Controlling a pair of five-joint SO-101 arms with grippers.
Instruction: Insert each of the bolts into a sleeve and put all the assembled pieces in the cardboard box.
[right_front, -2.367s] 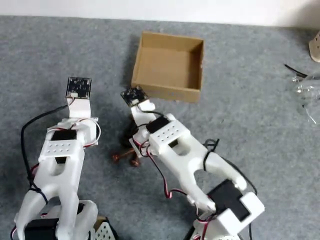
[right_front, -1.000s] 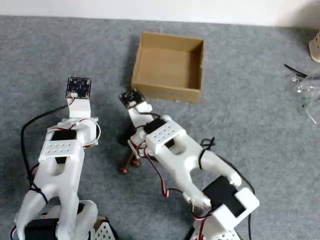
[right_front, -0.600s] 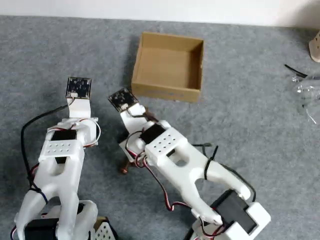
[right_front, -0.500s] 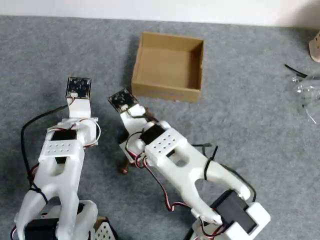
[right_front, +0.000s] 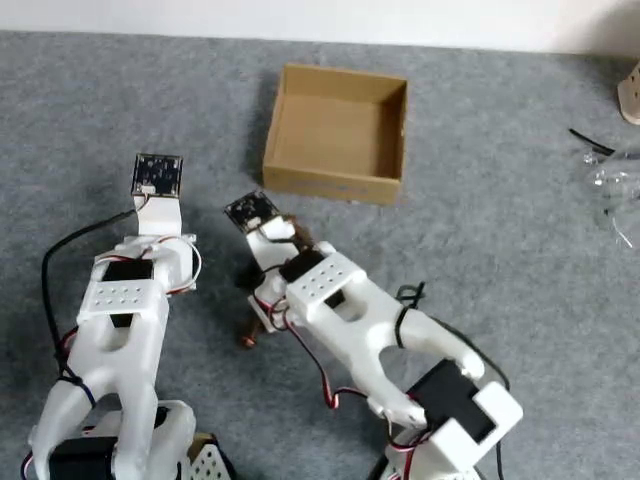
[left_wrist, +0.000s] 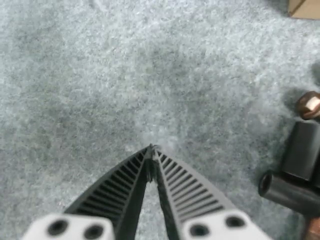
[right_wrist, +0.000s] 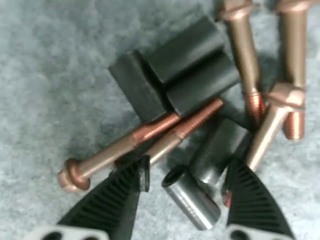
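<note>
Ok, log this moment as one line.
left gripper: shut, above carpet | right gripper: open, over sleeve among bolts | cardboard box: holds no pieces

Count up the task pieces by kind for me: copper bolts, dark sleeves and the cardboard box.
Copper-coloured metal bolts: 5
Dark cylindrical sleeves: 5
Brown cardboard box: 1
Total: 11
</note>
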